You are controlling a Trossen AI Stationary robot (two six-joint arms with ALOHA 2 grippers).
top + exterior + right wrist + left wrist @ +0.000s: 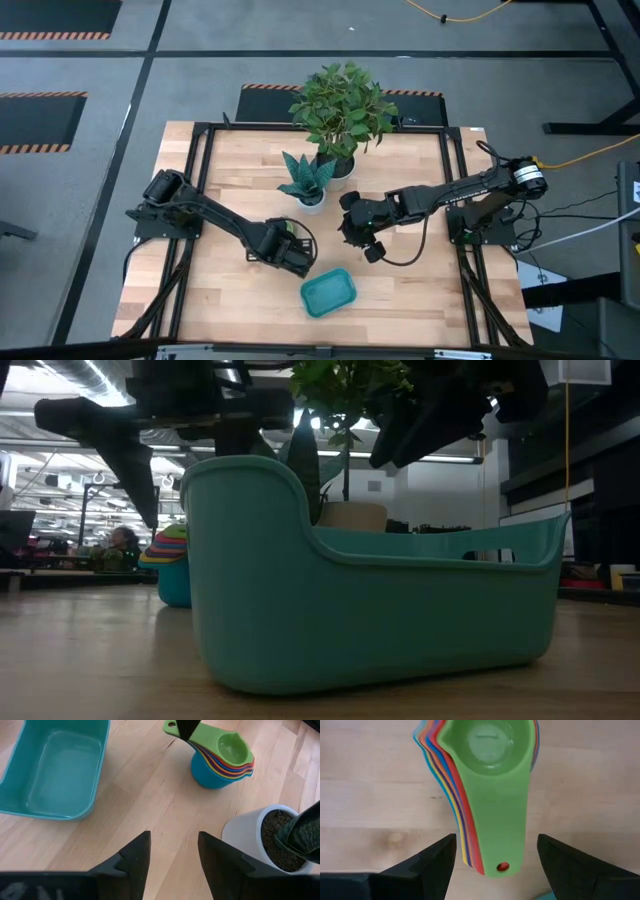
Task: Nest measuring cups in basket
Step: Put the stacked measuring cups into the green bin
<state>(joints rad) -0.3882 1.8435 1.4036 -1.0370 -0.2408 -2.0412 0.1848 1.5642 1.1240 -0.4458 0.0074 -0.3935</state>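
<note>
You are at the pickup step: left gripper (495, 862), fingers spread, straddles the nested measuring cups (487, 780); close, then carry to the basket (30, 780). Right gripper (172, 855) waits, spread.

The teal basket (370, 610) fills the foreground on the wooden counter (100, 660), with the nested measuring cups (170, 565) behind it at its left end, a potted plant (345, 510) beyond its rim, and dark arm parts (130, 420) hanging overhead.

Probably an industrial lab — hazard-striped floor (45, 36), exposed ceiling ducts (70, 372), distant workstations.
</note>
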